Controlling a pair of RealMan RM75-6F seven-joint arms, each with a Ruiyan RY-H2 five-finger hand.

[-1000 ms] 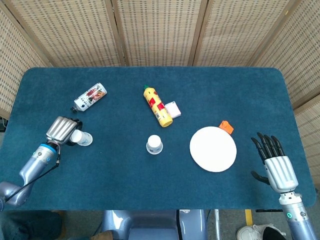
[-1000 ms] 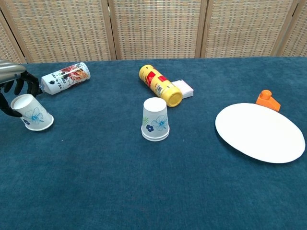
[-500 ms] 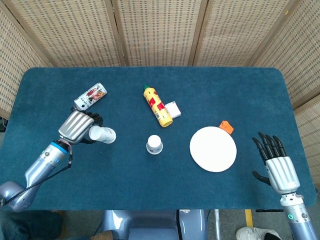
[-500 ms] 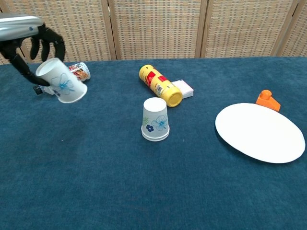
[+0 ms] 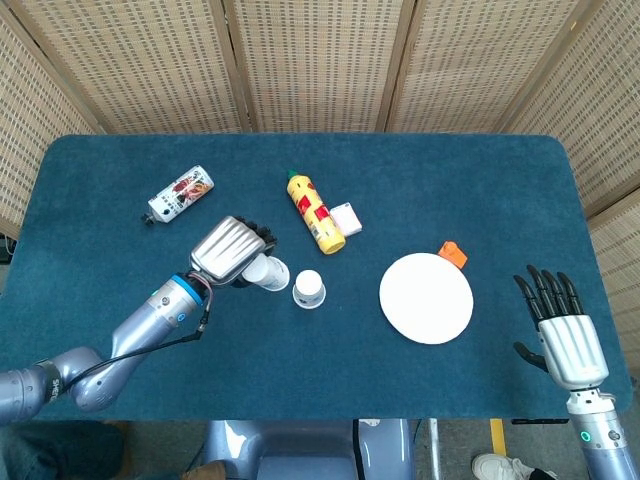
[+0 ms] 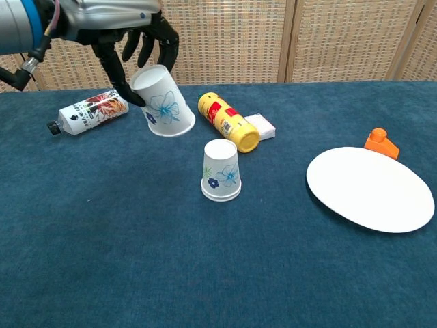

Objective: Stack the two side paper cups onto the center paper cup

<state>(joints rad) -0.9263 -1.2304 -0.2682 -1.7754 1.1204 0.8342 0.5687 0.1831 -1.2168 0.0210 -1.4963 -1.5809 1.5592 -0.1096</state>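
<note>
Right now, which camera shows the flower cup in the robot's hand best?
The chest view: the white paper cup with blue flowers shows whole and tilted in the left hand. In the head view, that hand hides a small part of it.

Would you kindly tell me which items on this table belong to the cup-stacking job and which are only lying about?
Part of the job:
- held paper cup, gripped by the left hand
- center paper cup, upside down on the table

Just lying about:
- yellow bottle
- small bottle on its side
- white plate
- orange block
- white box
</note>
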